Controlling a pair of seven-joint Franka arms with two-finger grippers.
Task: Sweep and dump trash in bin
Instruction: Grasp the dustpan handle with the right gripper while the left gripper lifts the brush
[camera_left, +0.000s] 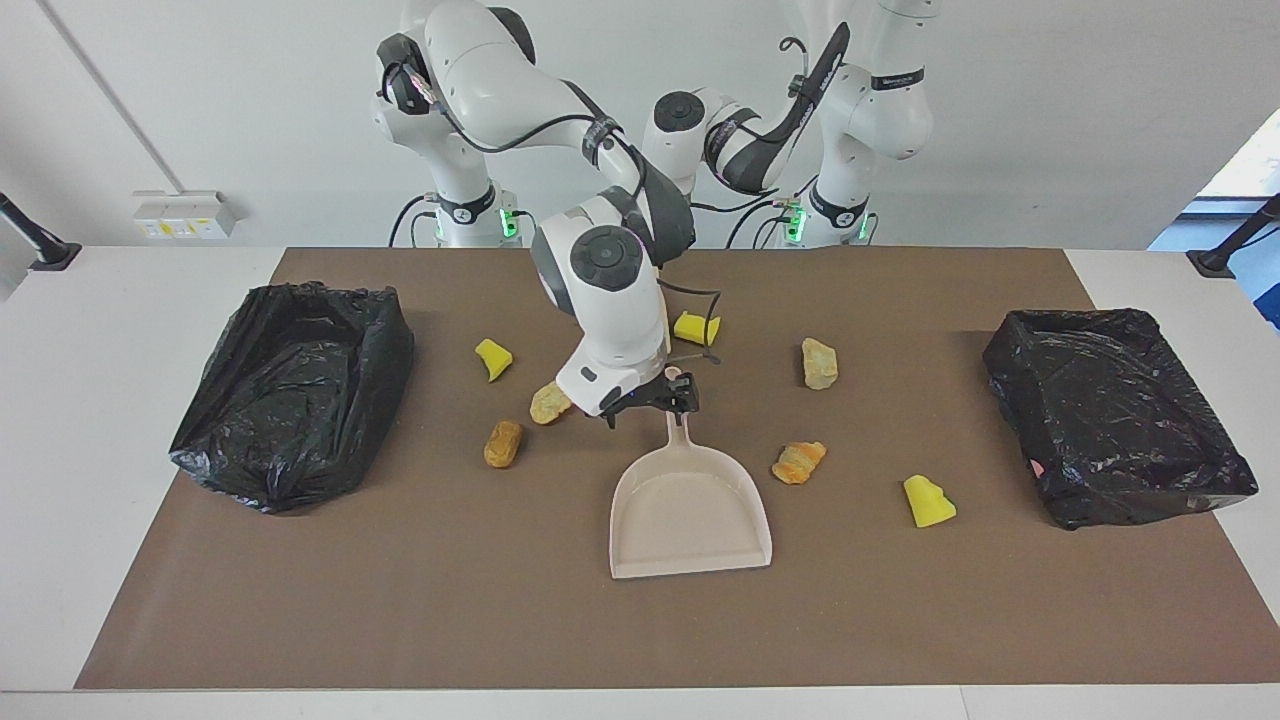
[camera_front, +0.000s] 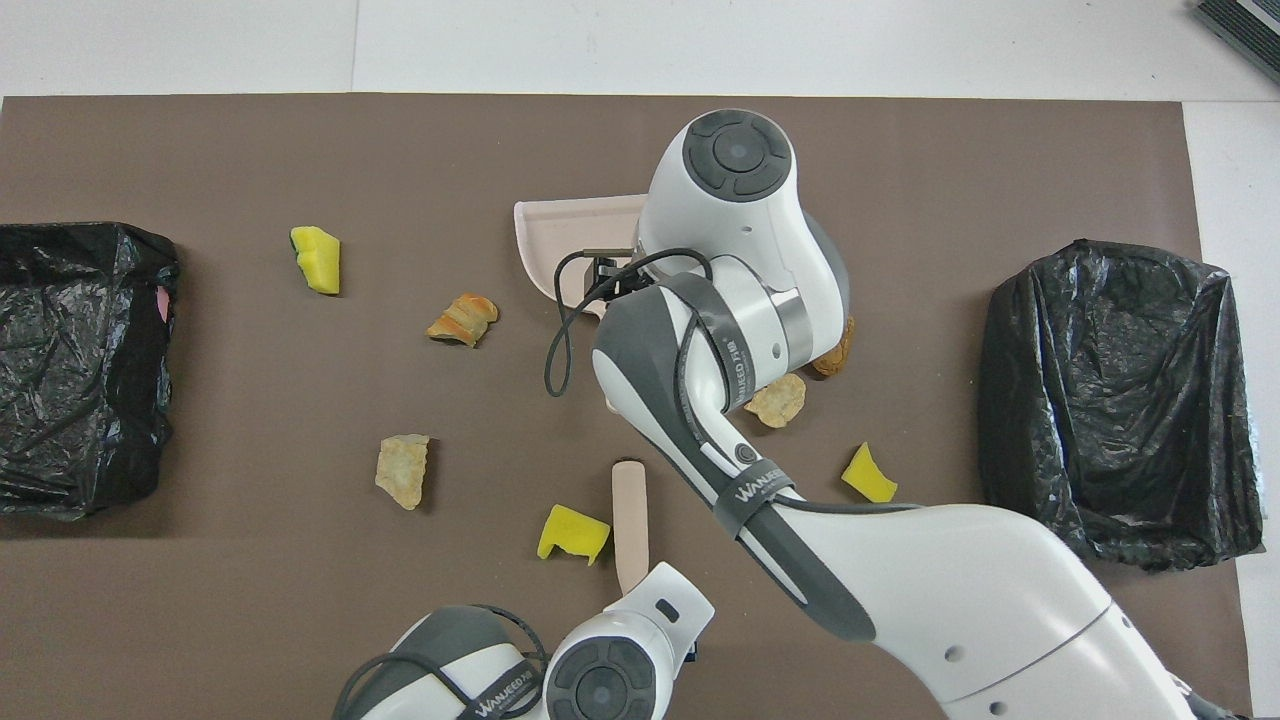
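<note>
**Sweeping set-up, both arms at the middle of the worktop (camera_left: 60, 450).**

- **Right tool:** The right tool (camera_left: 650, 408) is being held over the handle end of the dustpan (camera_left: 690, 510) with its fingers standing apart. Whether the handle is being touched cannot be told.
- **Dustpan:** The dustpan is lying flat at the middle of the brown mat (camera_left: 640, 630) that is covering the worktop, with its handle pointing toward the robots.
- **Left tool:** The left tool (camera_front: 640, 598) is being kept closed on the handle of the brush (camera_front: 629, 515), near the mat's edge on the robots' side. In the facing view both are being hidden by the right arm.
- **Trash:** The trash (camera_left: 798, 461) is being shown as seven loose pieces scattered on the mat around the dustpan, with none in the pan.
  - Toward the right arm's end, a yellow sponge chunk (camera_left: 492, 358), a pale lump (camera_left: 550, 402) and a brown lump (camera_left: 503, 443) are lying.
  - Just beside the brush, a second sponge chunk (camera_left: 697, 328) is lying.
  - Toward the left arm's end, a tan lump (camera_left: 819, 362), an orange striped lump beside the pan, and a green-backed sponge chunk (camera_left: 928, 501) are lying.
- **Bins:** A black-bagged bin is standing at each end of the mat, one at the right arm's end (camera_left: 290, 390) and one at the left arm's end (camera_left: 1110, 410).
</note>
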